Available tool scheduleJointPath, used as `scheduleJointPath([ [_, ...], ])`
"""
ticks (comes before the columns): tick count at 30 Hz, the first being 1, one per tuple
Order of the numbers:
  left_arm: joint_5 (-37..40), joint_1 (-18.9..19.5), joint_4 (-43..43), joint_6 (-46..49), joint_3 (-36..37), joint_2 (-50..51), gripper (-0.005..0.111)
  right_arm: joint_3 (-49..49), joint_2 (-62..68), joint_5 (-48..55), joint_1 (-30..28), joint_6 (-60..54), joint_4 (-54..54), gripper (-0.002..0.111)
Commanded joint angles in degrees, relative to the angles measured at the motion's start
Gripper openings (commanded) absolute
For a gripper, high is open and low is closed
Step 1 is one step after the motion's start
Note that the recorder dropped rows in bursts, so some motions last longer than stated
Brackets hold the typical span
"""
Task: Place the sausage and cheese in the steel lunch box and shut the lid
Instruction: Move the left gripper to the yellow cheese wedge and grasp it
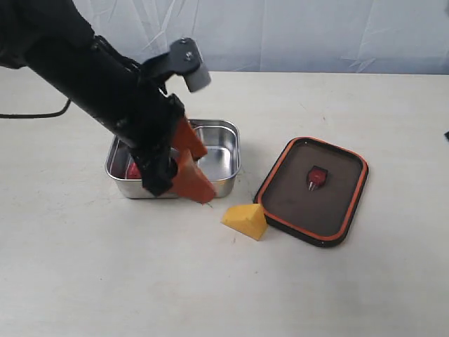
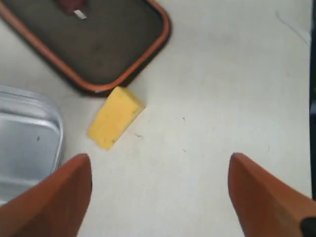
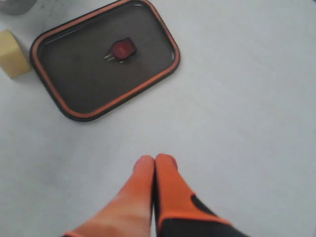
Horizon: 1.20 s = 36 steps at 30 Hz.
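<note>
The cheese [image 1: 245, 220] is found on the desk [image 1: 351, 295], against the rim of the lid [image 1: 314, 189] and just beside the steel lunch box [image 1: 221, 158], in which the sausage [image 1: 132, 169] is partly seen. The left jaws are spread wide and empty above the box's near wall; the right jaws are pressed together on nothing. The wedge is judged light, firm and smooth, best taken across its flat parallel sides.

Cheese [image 1: 245, 220] between lunch box [image 1: 223, 151] and lid [image 1: 295, 200]
</note>
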Motion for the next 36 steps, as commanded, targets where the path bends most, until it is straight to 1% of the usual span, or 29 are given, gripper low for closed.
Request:
scheduleJointPath([
  [1,-5.05,-4.73,0.45,16.52,1.38,-0.41,0.073,-0.09,-4.57,1.06,-0.66,1.96,-2.17,0.0],
  [3,-10.19,-6.31,0.68,18.37,1.51,-0.41,0.073,-0.09,-5.7,1.06,-0.66,2.67,-2.17,0.0],
  [5,-12.68,-7.11,0.68,19.41,1.51,0.18,0.073,-0.09,-6.18,1.06,-0.66,3.01,-2.17,0.0],
  [10,-13.5,-8.53,0.68,21.86,1.61,4.06,0.072,-0.09,-7.29,1.06,-0.66,3.25,-2.06,0.0],
  [15,-13.07,-8.57,0.3,22.18,1.61,9.11,0.072,-0.09,-7.31,1.06,-0.66,3.36,-1.82,0.0],
  [19,-13.2,-8.57,-0.97,25.49,1.61,11.75,0.071,-0.09,-7.31,1.06,-0.66,3.36,-1.82,0.0],
  [22,-13.97,-8.57,-2.37,28.68,1.61,12.82,0.07,-0.09,-7.31,1.06,-0.66,3.36,-2.05,0.0],
  [26,-16.57,-8.57,-2.98,29.55,1.61,14.31,0.07,-0.09,-7.31,1.06,-0.66,3.36,-2.05,0.0],
  [32,-18.39,-8.57,-6.25,37.07,1.61,15.24,0.07,-0.09,-7.31,1.06,-0.66,3.48,-2.04,0.0],
  [36,-21.37,-9.87,-6.7,40.5,1.61,15.24,0.07,-0.09,-7.31,1.06,-0.66,3.48,-2.04,0.0],
])
